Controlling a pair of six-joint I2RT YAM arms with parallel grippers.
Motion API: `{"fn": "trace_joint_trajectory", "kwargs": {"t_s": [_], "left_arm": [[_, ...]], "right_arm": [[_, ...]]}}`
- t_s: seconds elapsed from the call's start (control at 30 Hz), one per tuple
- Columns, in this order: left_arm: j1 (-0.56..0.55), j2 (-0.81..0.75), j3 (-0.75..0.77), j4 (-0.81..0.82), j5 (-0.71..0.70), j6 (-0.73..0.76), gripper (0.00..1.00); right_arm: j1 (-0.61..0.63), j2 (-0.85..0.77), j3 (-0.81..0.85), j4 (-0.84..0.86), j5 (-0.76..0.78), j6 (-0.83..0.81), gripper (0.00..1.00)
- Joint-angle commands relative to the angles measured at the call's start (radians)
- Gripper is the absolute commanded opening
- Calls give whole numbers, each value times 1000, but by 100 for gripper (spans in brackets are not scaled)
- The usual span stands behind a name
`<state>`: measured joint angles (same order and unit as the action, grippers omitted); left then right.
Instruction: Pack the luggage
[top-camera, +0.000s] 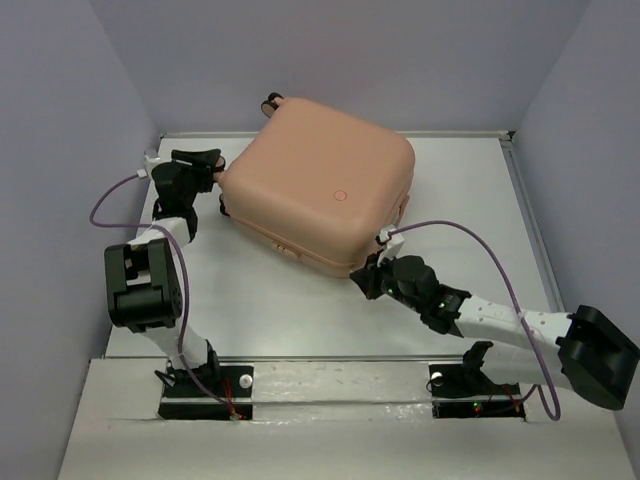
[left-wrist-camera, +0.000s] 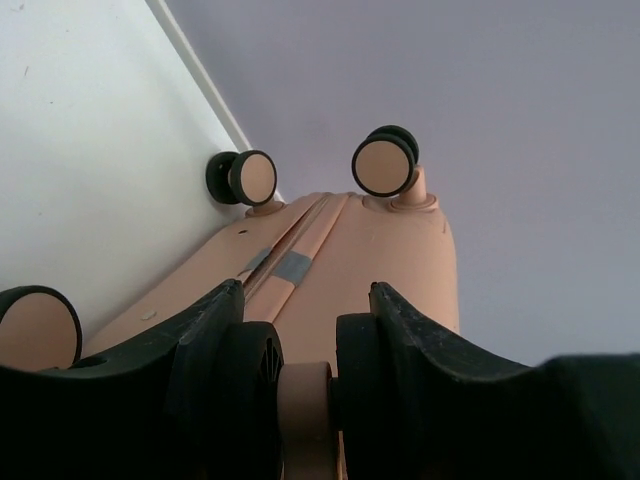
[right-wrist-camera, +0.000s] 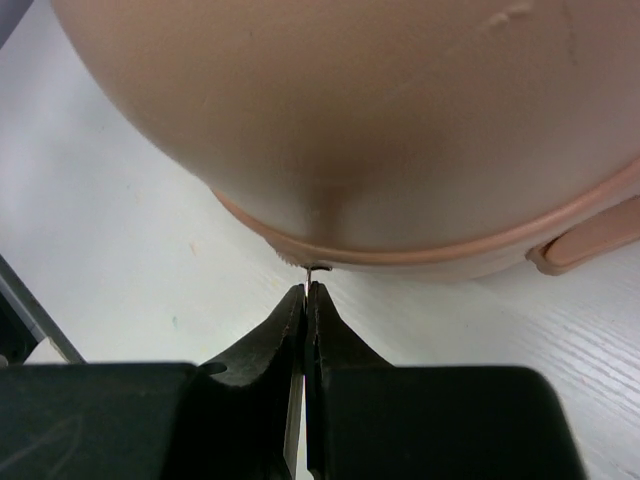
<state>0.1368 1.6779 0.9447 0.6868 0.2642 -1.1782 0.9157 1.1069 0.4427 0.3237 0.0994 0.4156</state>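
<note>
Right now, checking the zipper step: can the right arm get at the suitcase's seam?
Likely yes: the right gripper sits shut at the suitcase seam, seemingly pinching a small metal tab; nothing intervenes.

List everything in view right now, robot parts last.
luggage: one, peach-pink, closed, lying flat at the table's centre-back.
wheels: four, peach and black, on the luggage's left side.
zip tab: one, metallic, tiny, at the luggage's near seam.
table: one, white, under the luggage.
walls: lavender, around the table.
cables: two, purple, one along each arm.
left gripper: black, shut on one of the wheels.
right gripper: black, shut on the zip tab.
</note>
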Motion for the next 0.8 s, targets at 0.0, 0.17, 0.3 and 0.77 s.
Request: {"fn": "trace_joint_trajectory", "kwargs": {"t_s": [0.0,0.17,0.3,0.77], "left_arm": [[-57,-144,-127,177,15,54,6],[-106,-239,-300,241,-31,43,6],[-106,-398,-499,275,-51,41,6],[-77,-756,-471,-79,-140,167,6]], "right_arm": [[96,129,42,208,-40,17,7],[129,335,148,372,46,43,7],[79,331,183,342,83,-1,7],[-97,42,-50,224,-409,67,7]]}}
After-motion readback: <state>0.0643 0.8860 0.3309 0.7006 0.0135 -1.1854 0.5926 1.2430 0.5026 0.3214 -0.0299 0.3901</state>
